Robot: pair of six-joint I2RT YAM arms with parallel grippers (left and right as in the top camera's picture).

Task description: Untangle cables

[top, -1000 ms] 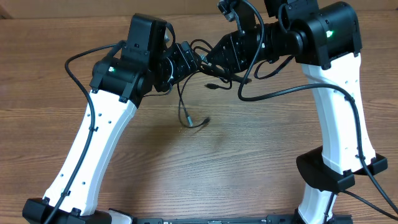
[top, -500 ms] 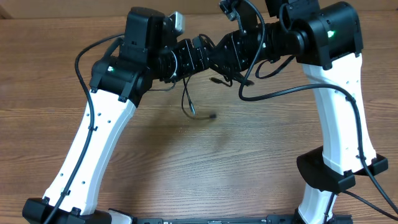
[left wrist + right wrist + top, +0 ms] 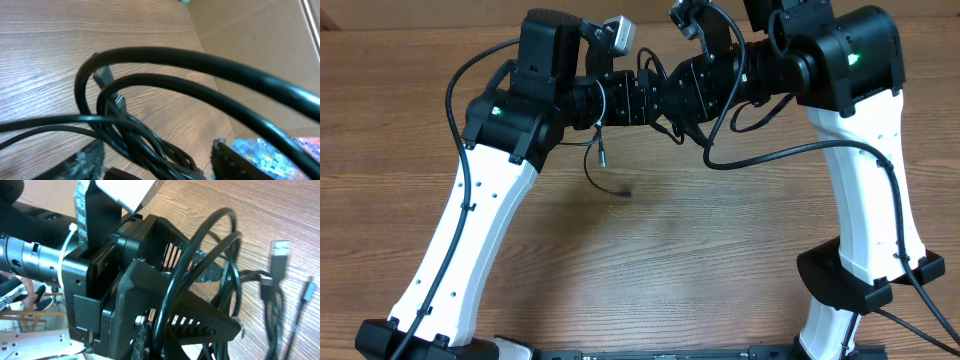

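**Item: cables** – thin, black and flexible, several strands looped and crossed into one small bundle.

- Place: at 12 o'clock on the table, raised off the wood between the two hands. One loose strand drops from the bundle toward 7 o'clock and ends in a small plug.
- Look: glossy black sheath. In the left wrist view the loops arch wide and then gather into a tight crossing low in the frame, with two small plug ends showing. In the right wrist view a flat silver plug stands at 2 o'clock, with finer strands hanging at 4 o'clock.
- Writing: a blurred patch of colour at 4 o'clock in the left wrist view cannot be read.

**Left hand** – released. Its fingers stand apart at the frame's lower edge, and strands pass between them without being pinched.

**Right hand** – clenched, nose to nose with the left hand. The strands run down into it, so it is grasping the bundle, though the pinch itself is hidden.

**Surroundings** – wood-grain table, with a brown board along the side at 12 o'clock.
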